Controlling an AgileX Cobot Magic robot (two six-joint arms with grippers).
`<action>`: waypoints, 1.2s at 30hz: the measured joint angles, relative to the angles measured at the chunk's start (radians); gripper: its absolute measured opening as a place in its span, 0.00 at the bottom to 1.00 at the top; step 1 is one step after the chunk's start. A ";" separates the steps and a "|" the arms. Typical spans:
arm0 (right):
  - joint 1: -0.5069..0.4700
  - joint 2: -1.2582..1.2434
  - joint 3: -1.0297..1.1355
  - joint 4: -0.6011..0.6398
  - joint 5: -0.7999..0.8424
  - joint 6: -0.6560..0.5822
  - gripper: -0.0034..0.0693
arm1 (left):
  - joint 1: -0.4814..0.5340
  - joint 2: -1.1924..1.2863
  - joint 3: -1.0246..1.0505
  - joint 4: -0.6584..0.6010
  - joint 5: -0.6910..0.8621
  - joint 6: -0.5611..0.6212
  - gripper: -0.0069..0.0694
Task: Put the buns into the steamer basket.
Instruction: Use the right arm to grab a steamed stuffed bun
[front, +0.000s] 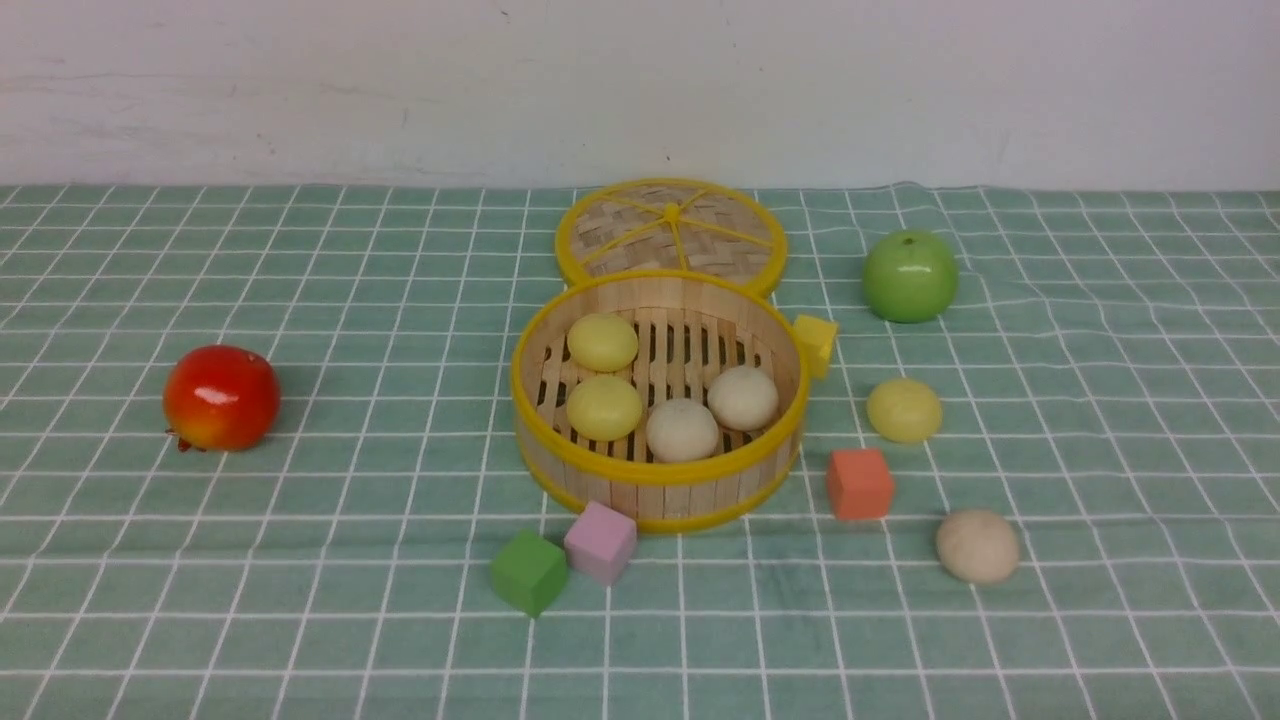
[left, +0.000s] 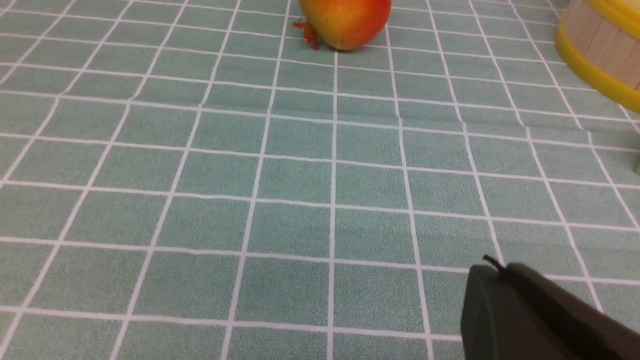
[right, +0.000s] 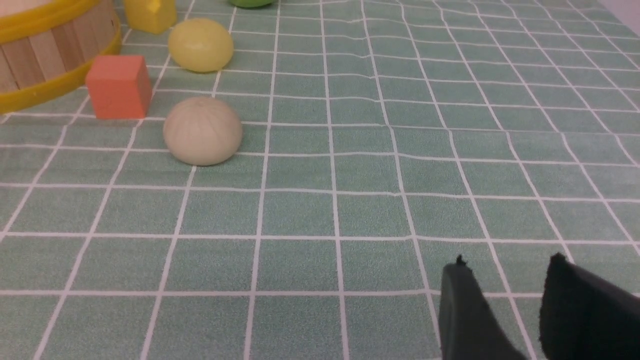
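buns (front: 602, 342): four inside steamer basket (front: 660, 495), two outside it

Green checked cloth (front: 300, 600) covers the table. Red fruit (front: 221, 397) far left, alone. Green apple (front: 909, 275) back right. Woven lid (front: 670, 232) flat, centre back. Yellow cube (front: 816, 343) mid-right, orange cube (front: 859, 483) nearer. Pink cube (front: 600, 541) and green cube (front: 528, 572) side by side, front centre.

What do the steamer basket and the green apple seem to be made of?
The steamer basket: likely bamboo or light wood, matt; separate slats and grain show, with yellow, perhaps plastic, rims. The green apple: probably plastic, glossy; sharp highlights on an even skin.
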 joint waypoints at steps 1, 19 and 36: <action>0.000 0.000 0.000 0.000 0.000 0.000 0.37 | 0.000 0.000 0.000 -0.001 0.000 0.001 0.09; 0.000 0.000 0.000 0.000 0.000 0.000 0.37 | 0.000 0.000 0.000 -0.020 -0.004 0.001 0.10; 0.000 0.000 0.000 0.000 0.000 0.000 0.37 | 0.000 0.000 0.000 -0.022 -0.004 0.001 0.11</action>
